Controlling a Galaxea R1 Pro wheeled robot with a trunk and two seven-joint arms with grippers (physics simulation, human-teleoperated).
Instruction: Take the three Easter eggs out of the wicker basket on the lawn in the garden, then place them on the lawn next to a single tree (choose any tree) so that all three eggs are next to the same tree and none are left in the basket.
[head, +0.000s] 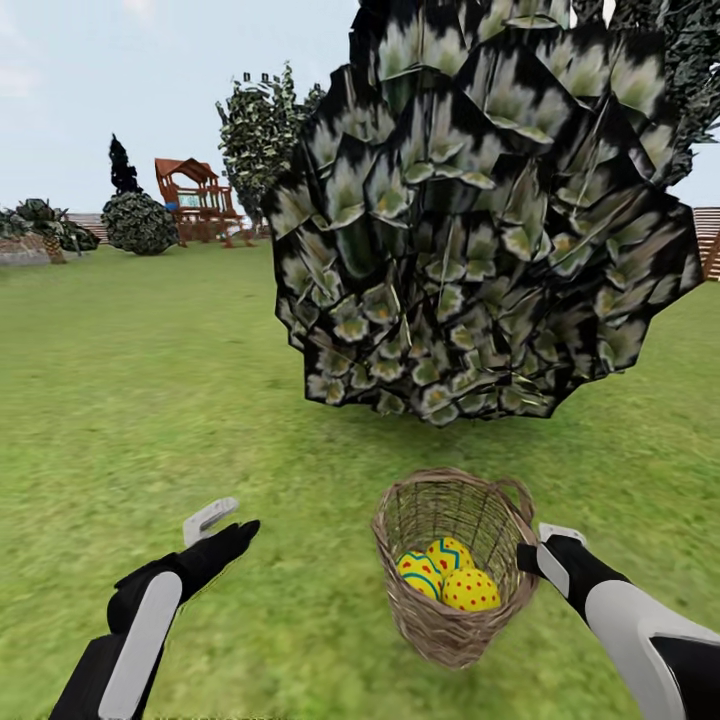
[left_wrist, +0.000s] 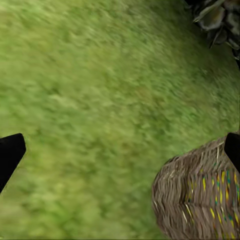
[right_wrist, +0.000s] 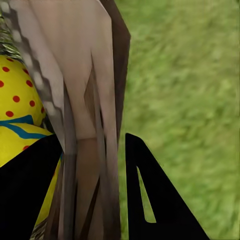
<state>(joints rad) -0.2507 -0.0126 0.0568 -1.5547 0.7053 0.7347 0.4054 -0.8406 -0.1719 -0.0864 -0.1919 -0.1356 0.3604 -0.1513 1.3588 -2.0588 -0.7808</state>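
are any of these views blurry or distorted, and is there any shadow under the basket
Head view: mostly sharp, flat even light, no clear shadow under the wicker basket on the lawn; the big bush looks faceted. Left wrist view: grass and basket weave smeared and soft. Right wrist view: the basket rim is stretched into blurred streaks between the dark fingers, an Easter egg crisp beside it.

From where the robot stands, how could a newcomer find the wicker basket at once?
Start at the huge dark leafy bush on the lawn. In front of it, nearer the robot, stands the wicker basket, with the right gripper at its rim. It alone is brown and woven, holding three yellow Easter eggs.
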